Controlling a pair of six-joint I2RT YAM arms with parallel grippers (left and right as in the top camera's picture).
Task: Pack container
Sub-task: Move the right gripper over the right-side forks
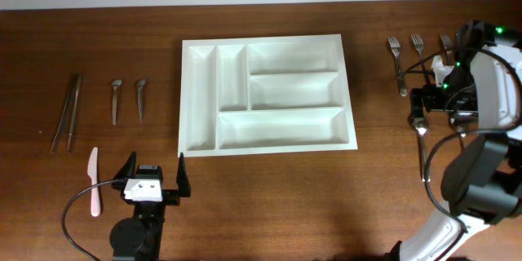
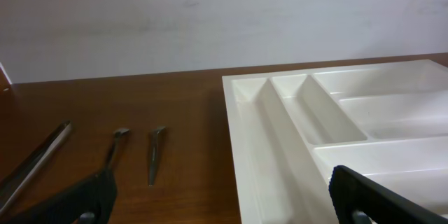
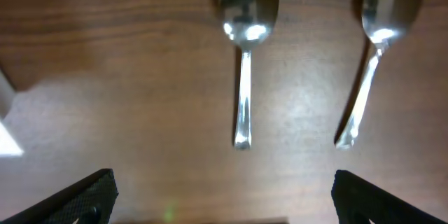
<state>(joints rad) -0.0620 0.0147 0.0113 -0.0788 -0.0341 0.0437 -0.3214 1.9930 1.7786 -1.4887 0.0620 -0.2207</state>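
Note:
The container (image 1: pixel 200 98) is a white tray with several compartments, all bare, in the middle of the table. My left gripper (image 1: pixel 155 175) stands open just in front of its near left corner, with nothing between the fingers. In the left wrist view the container (image 2: pixel 241 112) fills the right half, and the left gripper (image 2: pixel 220 182) is open over its left rim. My right gripper (image 1: pixel 444 108) hovers open at the far right. In the right wrist view the right gripper (image 3: pixel 224 189) is open above bare wood, short of two spoons (image 3: pixel 243 56) (image 3: pixel 371 56).
Left of the tray lie a pair of long metal tongs (image 1: pixel 67 112), two small spoons (image 1: pixel 116 100) (image 1: pixel 141 98) and a pink knife (image 1: pixel 94 181). Three forks (image 1: pixel 397 65) (image 1: pixel 418 46) (image 1: pixel 444 43) lie at the back right, and a spoon (image 1: pixel 421 130) lies under the right arm.

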